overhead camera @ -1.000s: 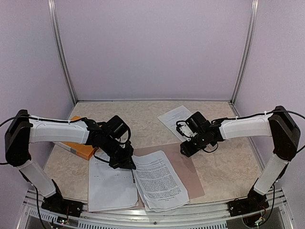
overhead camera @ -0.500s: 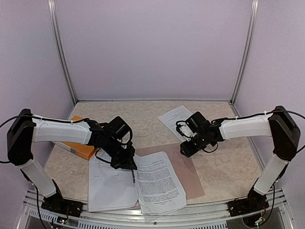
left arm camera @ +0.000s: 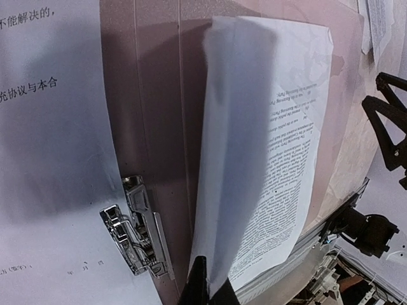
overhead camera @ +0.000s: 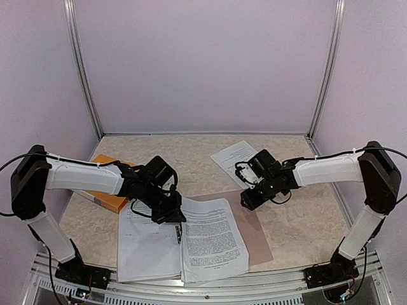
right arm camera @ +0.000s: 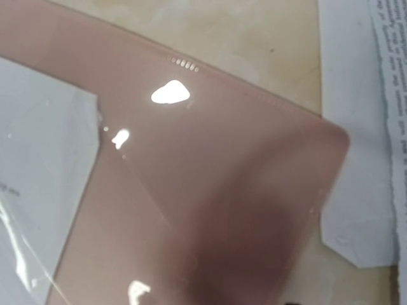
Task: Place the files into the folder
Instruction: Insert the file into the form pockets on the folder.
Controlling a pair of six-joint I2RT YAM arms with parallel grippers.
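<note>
**Left hand pinching a sheet over the open folder**

My left gripper [overhead camera: 173,218] is closed on the middle sheet [overhead camera: 213,240]. In my left wrist view the fingertips [left arm camera: 194,287] nip its edge, and the paper bows up off the folder [overhead camera: 259,240] along that side. This sheet's long axis runs from the far side toward the near edge of the table [overhead camera: 191,149], with the near end leaning a little to my right. Its heading is at the near end.

I count three of the files in sight:
- **Middle sheet:** it lies on the folder's right half. I cannot tell whether it is one layer or more.
- **Left sheet** [overhead camera: 147,248]: it lies just beside the middle one, with its long axis also far-to-near.
- **Far sheet** [overhead camera: 230,154]: it lies well apart on bare table, set diagonally, with its near end running under my right arm.

There is one folder, lying open and flat. Its one metal clip [left arm camera: 137,236] sits between the left sheet and the one I hold. One orange block [overhead camera: 105,199] lies under my left forearm.

My right gripper [overhead camera: 249,198] hangs over the folder's far edge. It is about half open and holds nothing.
</note>
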